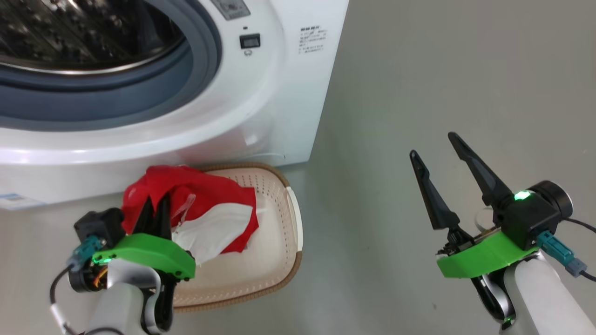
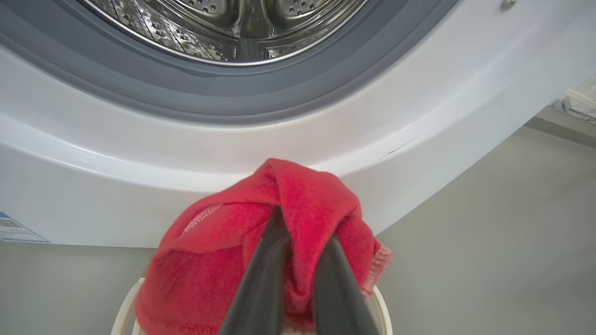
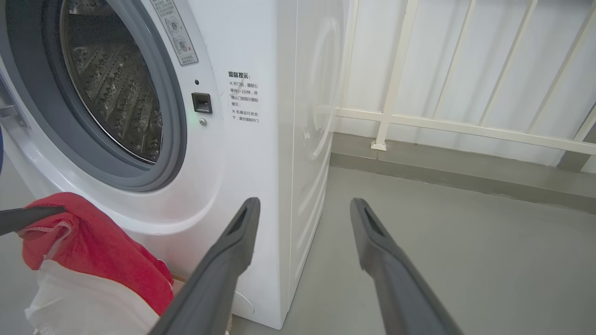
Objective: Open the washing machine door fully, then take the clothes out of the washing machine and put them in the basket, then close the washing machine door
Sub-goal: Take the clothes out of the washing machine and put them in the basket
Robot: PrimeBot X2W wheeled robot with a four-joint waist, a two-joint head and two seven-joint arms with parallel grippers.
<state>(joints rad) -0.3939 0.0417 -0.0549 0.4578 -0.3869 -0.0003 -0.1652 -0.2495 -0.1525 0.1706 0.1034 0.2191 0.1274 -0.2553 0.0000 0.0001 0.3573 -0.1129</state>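
1. Left gripper (image 1: 157,207) was pinched almost closed on a bunched fold of the red clothes (image 1: 205,195), whose lower part draped into the basket (image 1: 291,204) just in front of the washing machine (image 1: 270,102).
2. Right gripper (image 1: 431,145) stood wide and empty, well apart over the floor (image 1: 419,70).
3. I judged the fabric soft, light and limp, not slippery or fragile, so any thick fold should take a pinch.
4. I could not tell whether the white piece (image 1: 214,230) below was trim or a separate garment that might drop.
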